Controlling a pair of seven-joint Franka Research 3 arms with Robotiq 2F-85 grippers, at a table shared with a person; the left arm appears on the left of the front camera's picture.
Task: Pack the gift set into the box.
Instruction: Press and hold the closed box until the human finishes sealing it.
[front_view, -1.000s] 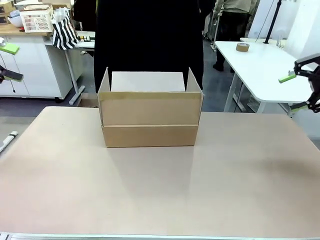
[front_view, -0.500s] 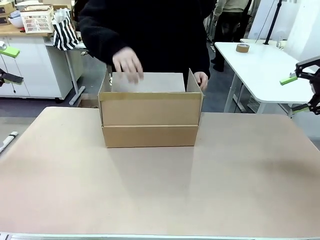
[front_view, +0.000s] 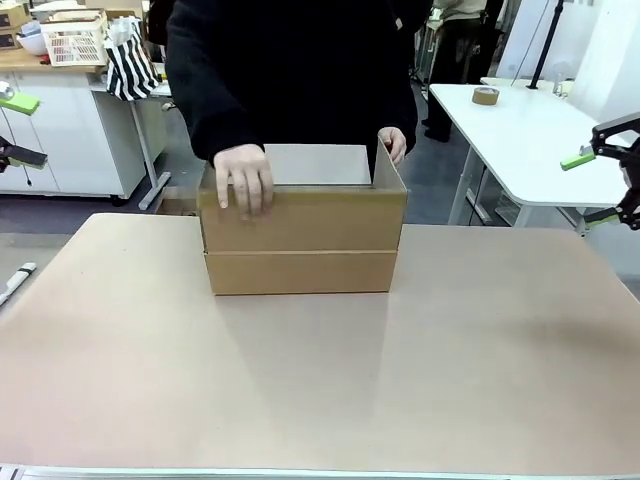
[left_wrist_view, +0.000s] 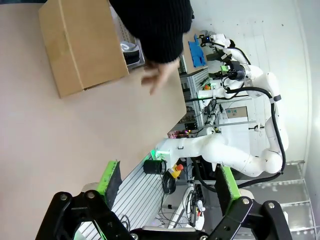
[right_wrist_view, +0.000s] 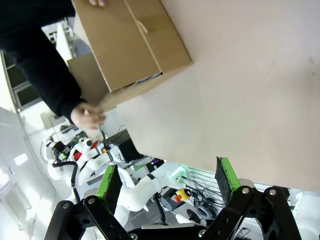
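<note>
Brown corrugated card makes up the box (front_view: 300, 262), which sits on the far middle of the tan table (front_view: 320, 390), close to the far edge where a person in a dark sleeve stands. Its flaps stand up. A crease runs straight across the near face, and the top edge of that face is level. The person's hand (front_view: 243, 180) drapes over that top edge at its left end, fingers hanging down the near side. The second hand (front_view: 393, 143) holds the top of the upright flap at the far right corner.

Bare tabletop spreads wide on the near side of the box, and to its left and right as well, out to the table's rims.

At the left margin of the front view, the left gripper (front_view: 18, 128) hangs raised beyond the table's left edge, well apart from the box. Its wrist view shows the green pads spread wide with nothing between them, and the box lies far off across open table. The right gripper (front_view: 592, 187) hangs past the right edge of the table, also raised and well apart from the box. Its jaws are likewise parted and unloaded in its own wrist view.

Behind the right gripper stands a white side table (front_view: 520, 140) with a roll of tape (front_view: 486, 95) on it.
</note>
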